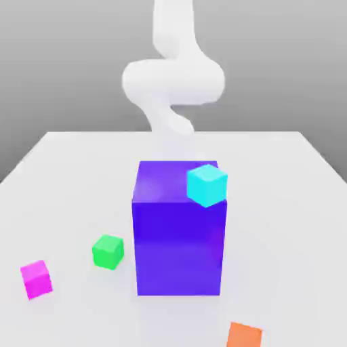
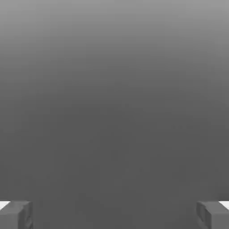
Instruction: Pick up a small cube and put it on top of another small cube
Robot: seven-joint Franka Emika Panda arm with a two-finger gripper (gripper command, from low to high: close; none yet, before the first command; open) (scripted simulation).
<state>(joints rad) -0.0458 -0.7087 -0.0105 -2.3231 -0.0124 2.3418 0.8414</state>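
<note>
- An orange cube [image 1: 244,335] sits nearest the camera in the exterior view, at the front edge of the white tabletop [image 1: 284,203] and toward the exterior view's right, partly cut off by the picture's lower border.
- The small magenta-pink cube [image 1: 36,278] rests on the tabletop near the front, far over on the exterior view's left, with nothing touching it.
- The small green cube [image 1: 108,251] lies a little farther back and to the right of the magenta one, near it but apart, and just beside the large block's left face without touching.
- A big blue-purple block [image 1: 177,237] stands upright in the middle of the tabletop, much larger than any of the small cubes.
- A small cyan cube [image 1: 207,184] appears at the block's upper right corner, turned at an angle; whether it rests on the block or hangs in front of it cannot be told.
- Behind the block the white robot arm [image 1: 173,78] rises from the far side of the tabletop, curving upward out of the picture.
- In the hand view, the end effector [image 2: 114,214] shows its two grey fingertips [image 2: 15,214] at opposite lower corners, spread wide with nothing between them against a plain grey background.
</note>
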